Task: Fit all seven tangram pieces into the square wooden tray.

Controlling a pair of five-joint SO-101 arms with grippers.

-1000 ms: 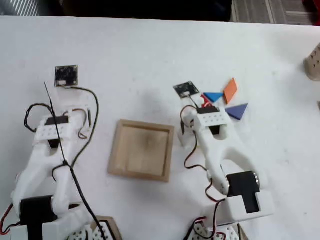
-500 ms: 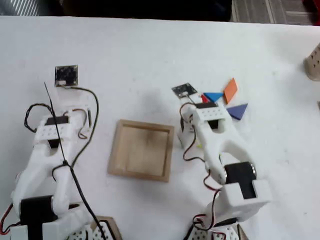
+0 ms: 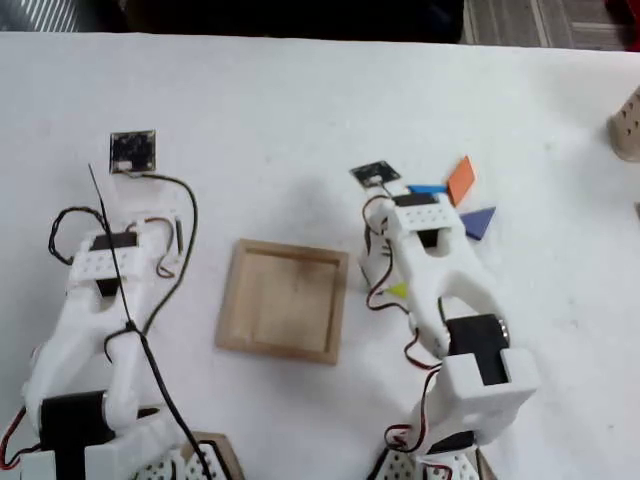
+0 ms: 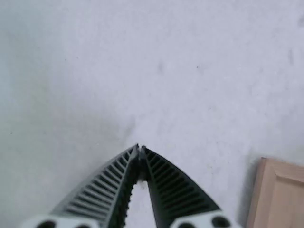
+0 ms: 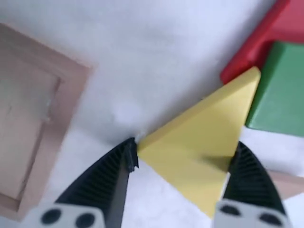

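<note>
Between fingers of right claw, yellow triangle gripped, near wooden tray; left claw clenched.

Bright, even light floods the white table; a dark band runs along the frame's top edge. Soft grey shadows lie upper left of the right arm and below the wooden tray. The yellow triangle carries a shaded patch.
</note>
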